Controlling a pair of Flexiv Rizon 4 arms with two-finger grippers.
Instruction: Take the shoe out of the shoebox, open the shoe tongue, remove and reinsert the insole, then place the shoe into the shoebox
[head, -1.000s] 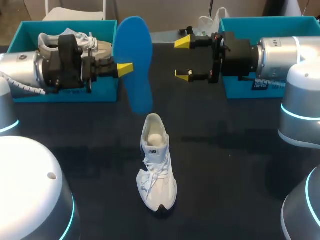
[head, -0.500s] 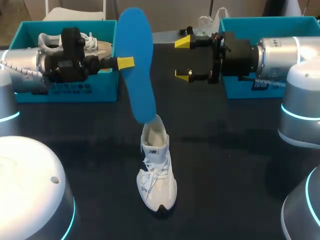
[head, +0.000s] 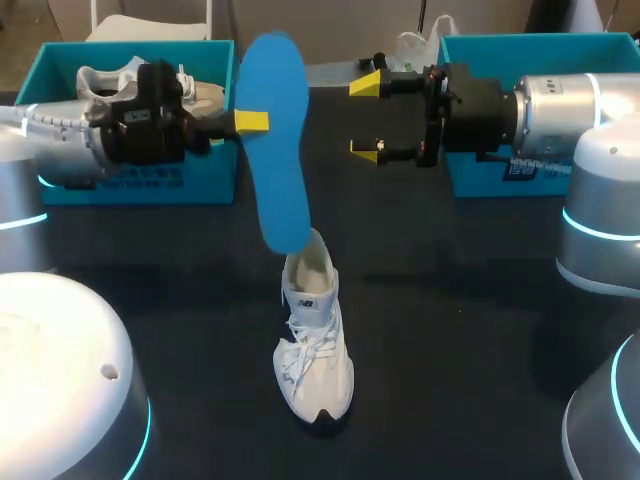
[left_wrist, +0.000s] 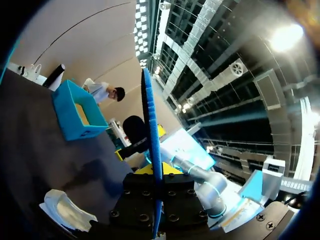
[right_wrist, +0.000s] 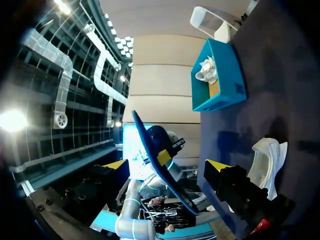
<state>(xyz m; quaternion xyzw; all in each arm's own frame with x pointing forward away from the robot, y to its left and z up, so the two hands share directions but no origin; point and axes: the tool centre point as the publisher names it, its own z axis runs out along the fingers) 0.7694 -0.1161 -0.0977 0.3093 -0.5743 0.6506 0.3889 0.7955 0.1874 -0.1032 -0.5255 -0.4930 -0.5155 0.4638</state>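
Insole (head: 277, 140) between left fingers (head: 251, 122)

The table (head: 450, 330) is viewed from above and behind. The wrist cameras are aimed across it, apparently facing each other; the insole (head: 275, 150), close by, is shared by all.

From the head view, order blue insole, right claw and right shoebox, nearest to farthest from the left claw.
1. blue insole: held in the left claw.
2. right claw: open, across to its right.
3. right shoebox: beyond that, far right.
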